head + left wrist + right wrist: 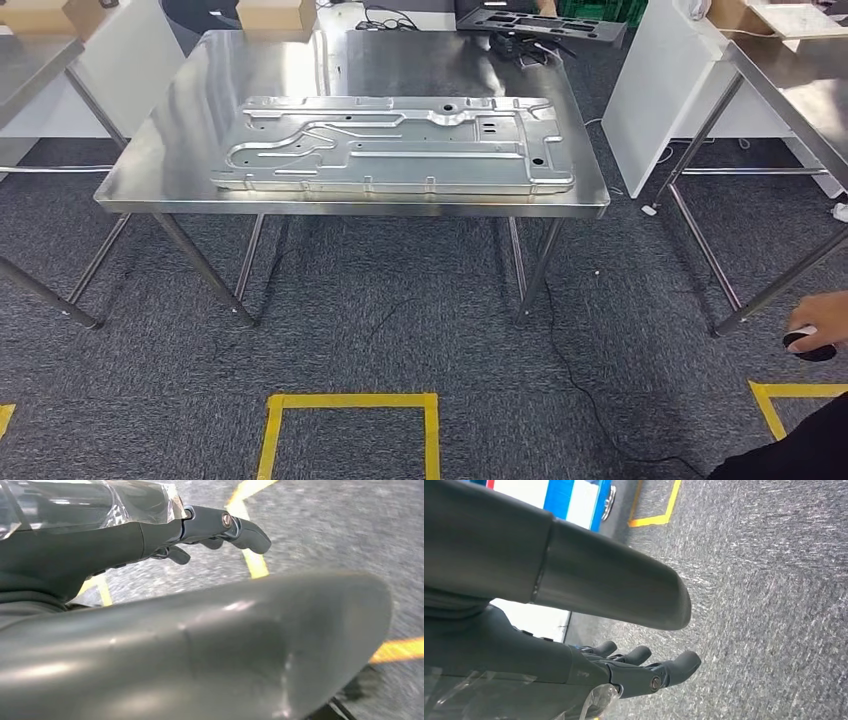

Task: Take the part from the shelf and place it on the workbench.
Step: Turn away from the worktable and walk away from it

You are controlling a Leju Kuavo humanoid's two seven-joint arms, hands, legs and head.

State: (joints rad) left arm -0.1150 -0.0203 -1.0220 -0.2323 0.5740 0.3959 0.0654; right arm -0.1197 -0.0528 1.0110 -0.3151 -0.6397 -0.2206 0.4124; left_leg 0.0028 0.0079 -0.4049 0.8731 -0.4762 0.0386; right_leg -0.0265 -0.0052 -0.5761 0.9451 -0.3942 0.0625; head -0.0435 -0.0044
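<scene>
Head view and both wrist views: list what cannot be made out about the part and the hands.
- Part, head view: underside hidden by the part itself and the workbench.
- Left hand, left wrist view: palm hidden behind the grey thumb; picture motion-blurred.
- Right hand, right wrist view: palm hidden from view.
- Person's hand, head view: cut off by the right edge; the dark thing under it too small to name.

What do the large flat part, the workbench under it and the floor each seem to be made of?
Part: pressed sheet metal, matte silver, with stamped ribs and holes. Workbench: probably stainless steel, brushed, mirroring nearby shapes. Floor: grey carpet by its speckled weave.
</scene>
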